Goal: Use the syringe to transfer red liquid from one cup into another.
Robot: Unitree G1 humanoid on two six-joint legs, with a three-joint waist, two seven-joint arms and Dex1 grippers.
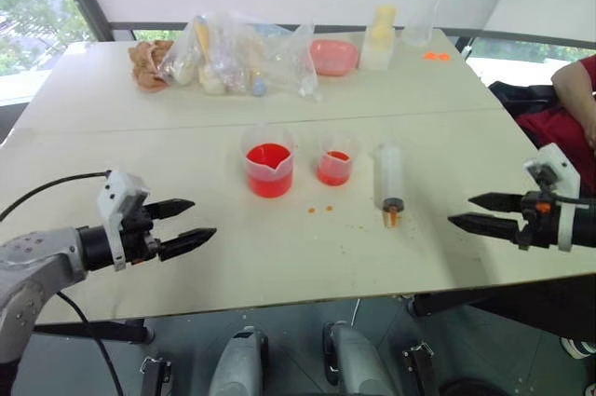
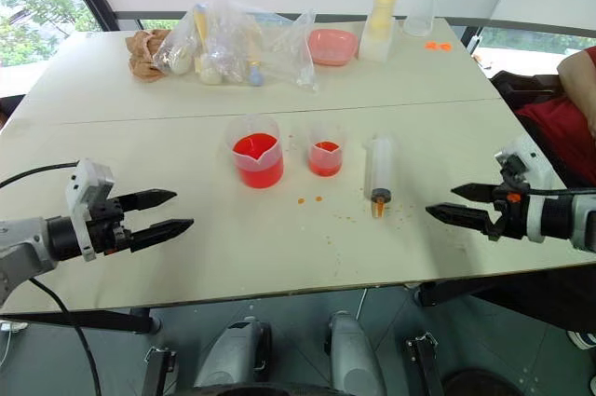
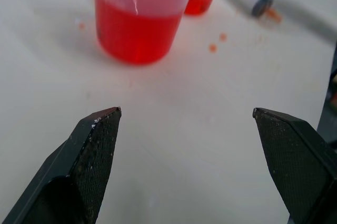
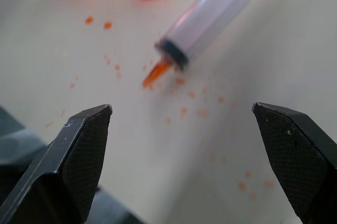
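Table [image 1: 140,144] comes first: a wide pale top under both arms, with a seam running across its middle. At its far edge lie a heap of clear plastic bags [image 1: 244,59], a brown crumpled cloth [image 1: 147,64], a pink dish [image 1: 333,56], a yellow-capped bottle [image 1: 380,39] and an empty clear cup [image 1: 419,23]. A person's red sleeve [image 1: 577,88] shows at the right edge.

Left gripper [image 1: 184,225] hovers over the near left part of the table, fingers spread wide and empty, pointing toward the beaker. Right gripper [image 1: 477,211] hovers over the near right edge, fingers likewise spread and holding nothing, pointing toward the syringe.

Beaker [image 1: 270,168] stands upright near the table's middle, spout toward the robot, about half full of red liquid [image 1: 270,180]. Just to its right, apart from it, stands the small cup [image 1: 334,163] with a lower level of red. Syringe [image 1: 389,179] lies flat to the right of the cup, well clear of both grippers, its orange tip [image 1: 393,218] pointing toward the near edge. Small orange drops [image 1: 319,209] dot the table between the cup and the syringe tip, and finer specks are scattered around the tip.
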